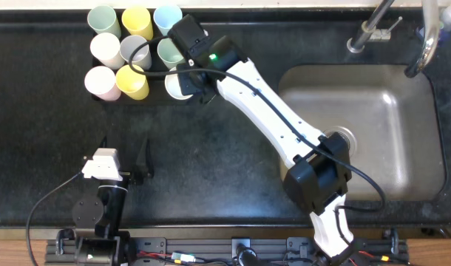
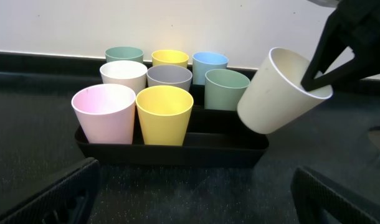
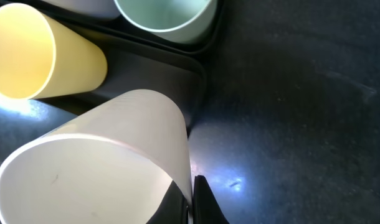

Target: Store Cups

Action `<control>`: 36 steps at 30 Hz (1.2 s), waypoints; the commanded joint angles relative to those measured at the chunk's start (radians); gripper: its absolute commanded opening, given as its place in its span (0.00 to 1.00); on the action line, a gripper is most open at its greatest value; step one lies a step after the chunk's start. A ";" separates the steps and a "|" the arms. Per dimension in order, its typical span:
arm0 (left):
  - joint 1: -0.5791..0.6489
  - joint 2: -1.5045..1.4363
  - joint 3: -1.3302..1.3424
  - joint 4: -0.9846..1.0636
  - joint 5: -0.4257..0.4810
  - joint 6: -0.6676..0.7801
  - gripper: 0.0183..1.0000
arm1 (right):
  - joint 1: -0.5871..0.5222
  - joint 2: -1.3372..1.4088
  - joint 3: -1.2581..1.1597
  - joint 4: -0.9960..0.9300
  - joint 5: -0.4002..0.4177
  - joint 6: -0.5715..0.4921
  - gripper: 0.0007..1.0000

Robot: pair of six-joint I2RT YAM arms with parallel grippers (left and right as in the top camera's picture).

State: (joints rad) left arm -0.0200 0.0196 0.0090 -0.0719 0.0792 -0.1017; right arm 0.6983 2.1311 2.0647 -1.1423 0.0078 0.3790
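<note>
White cup (image 3: 96, 168), tilted above tray (image 2: 177, 154) end, pinched at rim by right pincer (image 3: 190, 194). Judged light, stiff, smooth; rim hold adequate. Left pincer (image 1: 124, 151) spread.

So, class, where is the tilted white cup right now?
In the left wrist view, the white cup hangs tilted in the right jaws over the black tray's empty corner, beside the front yellow cup.
</note>
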 commanded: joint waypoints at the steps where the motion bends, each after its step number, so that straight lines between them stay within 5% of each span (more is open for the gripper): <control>1: -0.008 -0.011 -0.001 -0.003 0.013 -0.011 1.00 | 0.008 0.011 0.047 0.028 0.011 0.018 0.04; 34: -0.008 -0.011 -0.001 -0.003 0.013 -0.011 1.00 | 0.010 0.122 0.047 0.094 0.011 0.018 0.04; 36: -0.008 -0.011 -0.001 -0.003 0.013 -0.011 1.00 | 0.010 0.122 0.047 0.103 0.011 0.018 0.10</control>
State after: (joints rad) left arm -0.0200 0.0196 0.0090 -0.0719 0.0792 -0.1017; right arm 0.7021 2.2585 2.0823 -1.0538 0.0086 0.3943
